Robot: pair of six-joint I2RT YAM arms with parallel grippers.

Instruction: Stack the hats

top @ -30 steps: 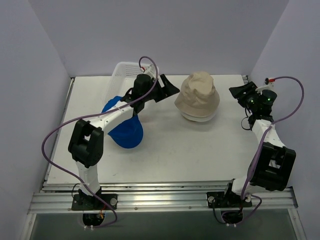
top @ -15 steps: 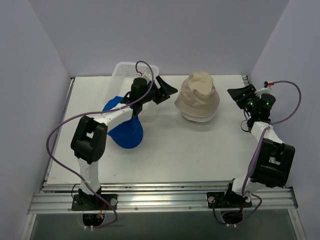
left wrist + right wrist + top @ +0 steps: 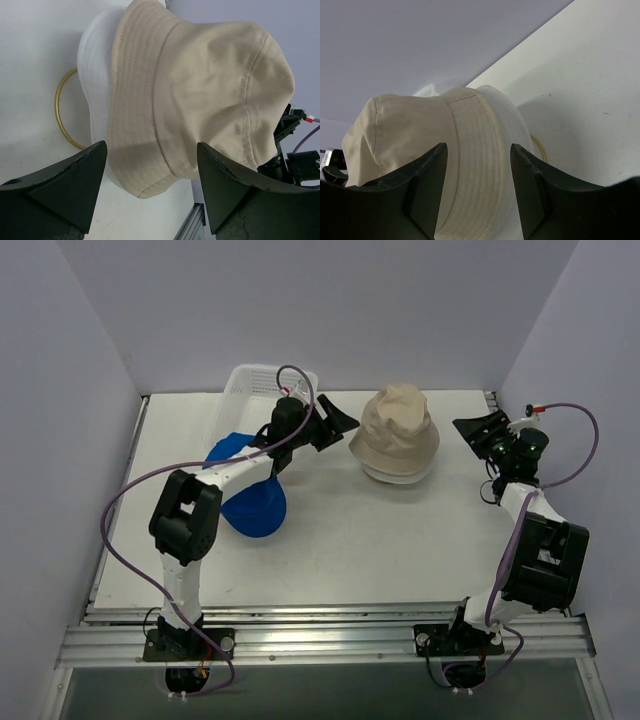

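A beige floppy hat [image 3: 398,428] sits at the back middle of the table, on top of a white stitched brim [image 3: 396,473]. A royal blue cap [image 3: 252,506] lies to the left, partly hidden under my left arm. My left gripper [image 3: 336,422] hovers just left of the beige hat, open and holding nothing. In the left wrist view the beige hat [image 3: 200,95] fills the space beyond the open left gripper [image 3: 150,192]. My right gripper [image 3: 479,430] stands open a short way to the hat's right. The right wrist view shows the beige hat [image 3: 405,135] beyond the open right gripper [image 3: 477,192].
A white mesh basket [image 3: 258,381] stands at the back left, behind my left arm. A gold wire ring [image 3: 61,112] lies on the table under the hats, and it also shows as the gold wire ring [image 3: 540,148] in the right wrist view. Walls close in on three sides.
My left arm has lowered slightly, its gripper staying about as far from the beige hat. The right gripper has edged a little left. The hats have not moved.
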